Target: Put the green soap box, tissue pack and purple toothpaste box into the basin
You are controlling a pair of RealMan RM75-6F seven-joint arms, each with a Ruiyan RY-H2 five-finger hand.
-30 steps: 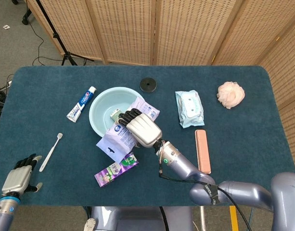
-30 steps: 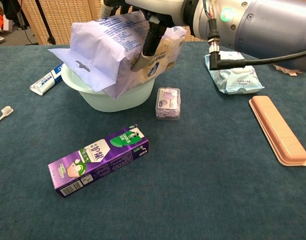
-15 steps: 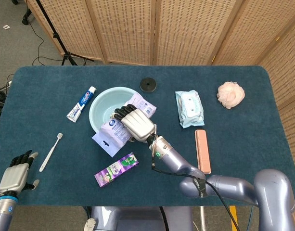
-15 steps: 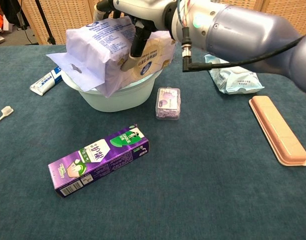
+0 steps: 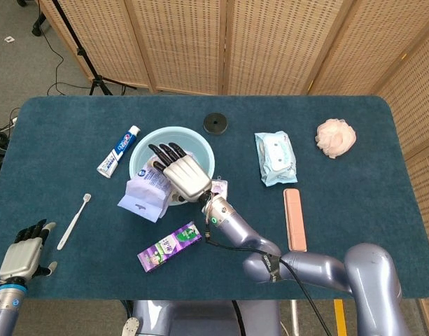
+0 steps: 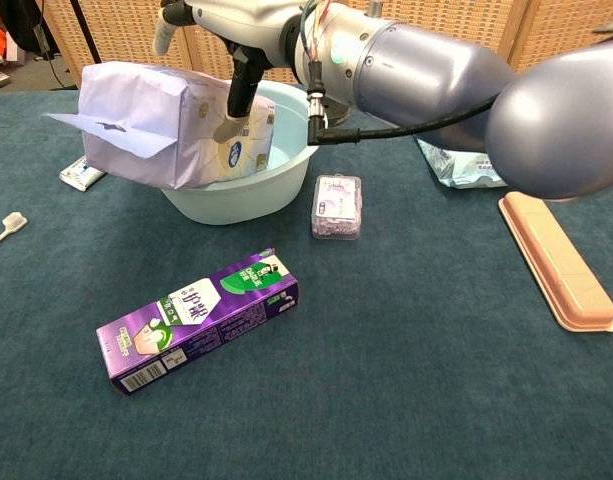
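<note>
Our right hand (image 5: 184,175) lets go of the tissue pack (image 6: 166,137) from above, fingers straight and spread. The pack lies tilted across the rim of the basin (image 6: 286,185) below the hand, partly hanging out on its left side. The purple toothpaste box (image 6: 198,320) lies on the table nearer us than the hand. Our left hand (image 5: 24,253), well apart, holds nothing, fingers loosely spread.
</note>
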